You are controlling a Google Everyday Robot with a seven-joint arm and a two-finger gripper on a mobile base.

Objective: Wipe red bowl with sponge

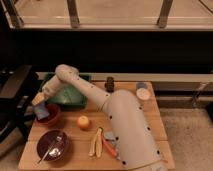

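Note:
A small red bowl (51,118) sits at the left side of the wooden table (150,120). A blue-and-yellow sponge (42,110) is held in the bowl. My gripper (40,100) is right above the bowl at the table's left edge, shut on the sponge. The white arm (85,87) reaches from the lower right across the table to it.
A green tray (67,95) lies behind the bowl. A dark purple bowl with a fork (52,145) is at the front left. An orange (83,122), a banana (96,142), a small dark can (109,83) and a white cup (144,93) also stand on the table.

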